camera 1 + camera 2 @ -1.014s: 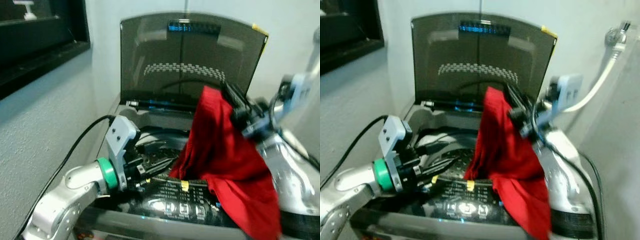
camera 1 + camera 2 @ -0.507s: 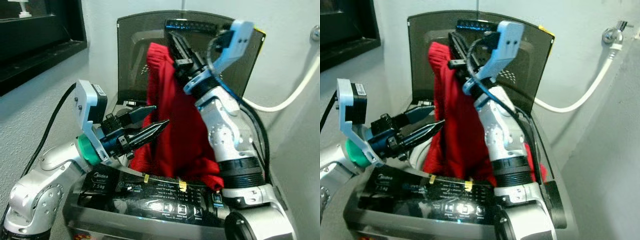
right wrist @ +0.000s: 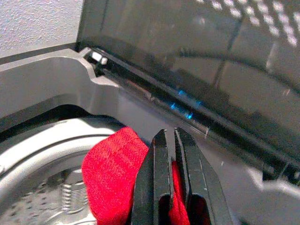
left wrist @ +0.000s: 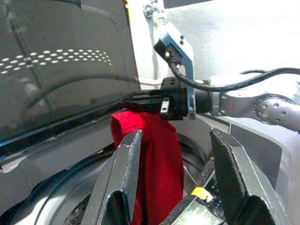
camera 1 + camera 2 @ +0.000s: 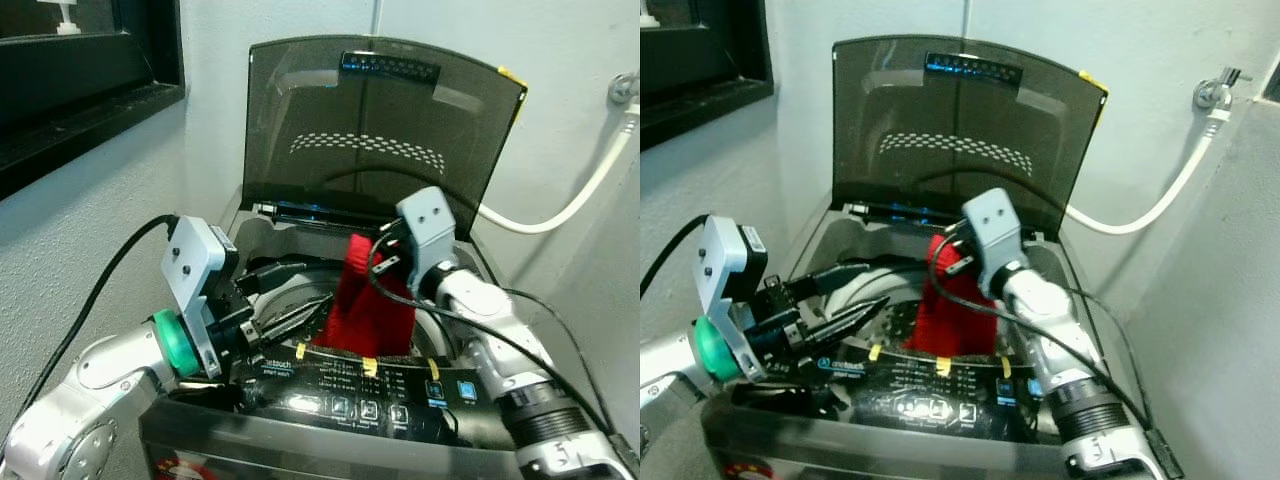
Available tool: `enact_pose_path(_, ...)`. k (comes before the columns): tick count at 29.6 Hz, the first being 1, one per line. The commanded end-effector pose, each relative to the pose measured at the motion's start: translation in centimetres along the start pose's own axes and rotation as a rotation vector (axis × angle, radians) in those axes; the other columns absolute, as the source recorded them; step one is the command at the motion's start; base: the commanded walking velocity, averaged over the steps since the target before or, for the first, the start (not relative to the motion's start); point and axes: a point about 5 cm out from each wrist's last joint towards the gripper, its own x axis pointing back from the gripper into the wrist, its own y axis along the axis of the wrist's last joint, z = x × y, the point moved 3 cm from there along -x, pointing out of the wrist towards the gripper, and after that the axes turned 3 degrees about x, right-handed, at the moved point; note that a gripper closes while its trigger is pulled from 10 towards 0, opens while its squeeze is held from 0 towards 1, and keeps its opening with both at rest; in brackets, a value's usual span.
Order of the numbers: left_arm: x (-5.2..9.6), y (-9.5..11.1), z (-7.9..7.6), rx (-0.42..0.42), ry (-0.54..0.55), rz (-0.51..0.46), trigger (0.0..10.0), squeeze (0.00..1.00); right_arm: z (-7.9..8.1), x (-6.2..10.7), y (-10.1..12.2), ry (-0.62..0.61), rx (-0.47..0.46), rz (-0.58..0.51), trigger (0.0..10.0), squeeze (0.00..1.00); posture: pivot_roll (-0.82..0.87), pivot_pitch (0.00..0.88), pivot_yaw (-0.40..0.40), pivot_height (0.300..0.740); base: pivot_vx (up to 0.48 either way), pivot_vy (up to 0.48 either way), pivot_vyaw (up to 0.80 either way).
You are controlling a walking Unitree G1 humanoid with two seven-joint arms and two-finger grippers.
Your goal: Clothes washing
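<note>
Top-loading washing machine (image 5: 300, 400) stands against a pale wall, its dark tinted lid (image 5: 380, 130) raised upright behind the opening. The red garment (image 5: 368, 305) hangs over the middle of the drum opening (image 5: 865, 290), its upper end pinched and its lower part dropping behind the control panel (image 5: 370, 395) into the tub; how far down it reaches cannot be told. Right claw (image 3: 171, 145) is clenched on the top fold of the red garment: in the right wrist view the two black fingers (image 3: 157, 168) lie almost together with red cloth bunched on either side of them, just in front of the lid hinge strip with its small blue lights. Right arm reaches in from the front right corner of the machine, wrist camera housing above the cloth. Left claw (image 4: 176, 161) is released, fingers (image 4: 129, 164) spread wide and grasping nothing; in the left wrist view the hanging cloth sits between and beyond the two fingers, apart from both. In the head views the left claw (image 5: 840, 305) hovers over the left side of the opening, pointing toward the garment, its tips near the cloth but not touching. A white hose (image 5: 1160, 195) runs from a wall tap (image 5: 1212, 92) down behind the machine. A dark window frame (image 5: 90, 90) sits in the wall to the left.
</note>
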Motion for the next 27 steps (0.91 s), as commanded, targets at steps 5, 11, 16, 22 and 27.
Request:
enact_pose_path(5,0.3,-1.4,1.7,0.005,0.097,0.07,10.0,0.0,1.3,2.5,-3.3,0.112,-0.195,0.107,10.0,0.0,0.13,0.113,-0.049,0.74,0.0,0.0,0.0)
enact_pose_path(11,0.4,-1.7,2.8,0.002,0.165,0.095,10.0,0.0,0.6,4.1,-3.0,0.074,-0.395,0.039,10.0,0.0,0.12,0.124,-0.033,0.74,0.0,0.0,0.0)
enact_pose_path(16,0.2,-1.8,2.9,0.007,0.172,0.093,10.0,0.0,-2.9,6.0,1.0,-0.117,-0.587,-0.3,10.0,0.0,0.12,0.119,-0.016,0.74,0.0,0.0,0.0)
enact_pose_path(22,-0.2,-1.7,3.3,-0.002,0.191,0.088,10.0,0.0,-1.6,6.7,0.6,-0.069,-0.313,-0.262,10.0,0.0,0.12,0.11,-0.012,0.74,0.0,0.0,0.0)
enact_pose_path(27,-0.3,-1.8,3.4,-0.006,0.204,0.083,10.0,0.0,-2.8,7.5,2.1,-0.122,-0.528,-0.399,10.0,0.0,0.11,0.103,-0.014,0.74,0.0,0.0,0.0)
